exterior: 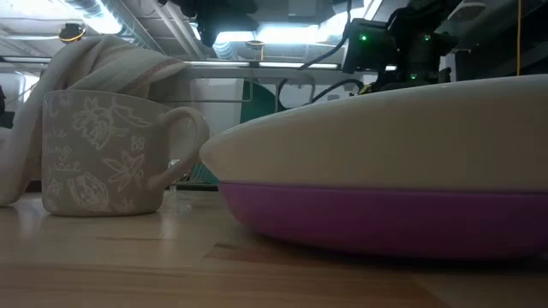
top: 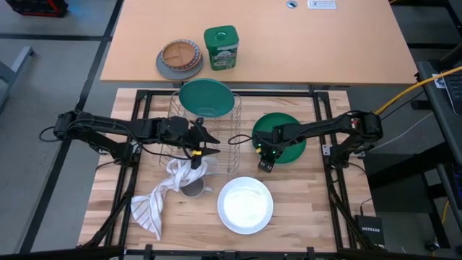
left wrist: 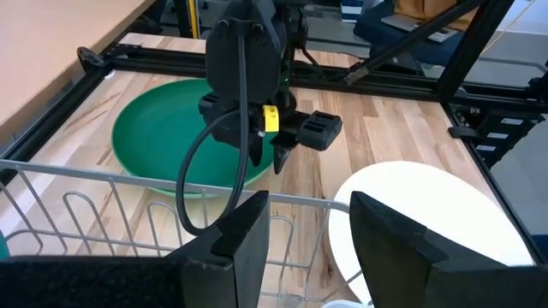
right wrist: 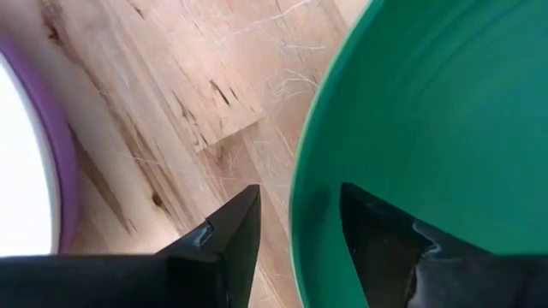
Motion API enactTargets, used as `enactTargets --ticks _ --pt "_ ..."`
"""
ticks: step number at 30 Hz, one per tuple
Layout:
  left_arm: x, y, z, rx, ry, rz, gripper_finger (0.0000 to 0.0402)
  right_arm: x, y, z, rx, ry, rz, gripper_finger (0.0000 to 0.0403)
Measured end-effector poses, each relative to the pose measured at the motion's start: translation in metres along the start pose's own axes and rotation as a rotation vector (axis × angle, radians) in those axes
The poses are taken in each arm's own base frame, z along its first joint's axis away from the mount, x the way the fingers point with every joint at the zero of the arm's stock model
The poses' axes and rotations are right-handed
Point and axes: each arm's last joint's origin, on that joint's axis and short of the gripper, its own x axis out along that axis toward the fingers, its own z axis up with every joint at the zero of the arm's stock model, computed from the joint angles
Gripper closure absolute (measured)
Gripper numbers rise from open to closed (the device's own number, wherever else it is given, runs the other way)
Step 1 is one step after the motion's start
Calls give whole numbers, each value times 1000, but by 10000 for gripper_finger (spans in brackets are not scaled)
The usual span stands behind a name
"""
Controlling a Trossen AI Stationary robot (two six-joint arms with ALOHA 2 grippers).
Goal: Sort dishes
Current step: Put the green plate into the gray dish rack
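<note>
- The purple plate (exterior: pixel 385 218) was almost hidden under the white plate (top: pixel 245 204), both near the rack (top: pixel 204 137).
- The right gripper (top: pixel 264 156) stood open astride the green plate's (top: pixel 285 137) rim, beside the rack.
- The left gripper (top: pixel 209 142) hung open, empty, over the rack.

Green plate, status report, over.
Right gripper open, fingers straddling the green plate rim. Left gripper open, over the wire rack. Nothing blocking.
</note>
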Motion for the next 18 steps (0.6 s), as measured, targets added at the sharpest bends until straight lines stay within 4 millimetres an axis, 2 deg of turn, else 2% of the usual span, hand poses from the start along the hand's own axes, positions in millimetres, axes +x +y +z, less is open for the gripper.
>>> enactTargets --ticks 4,13,18 --pt "0 0 0 1 0 0 249 0 0 0 0 0 -1 272" --pt "0 0 0 0 0 0 249 -1 0 0 -3 -3 0 387" --pt "0 0 0 0 0 0 249 -1 1 0 -2 6 21 381"
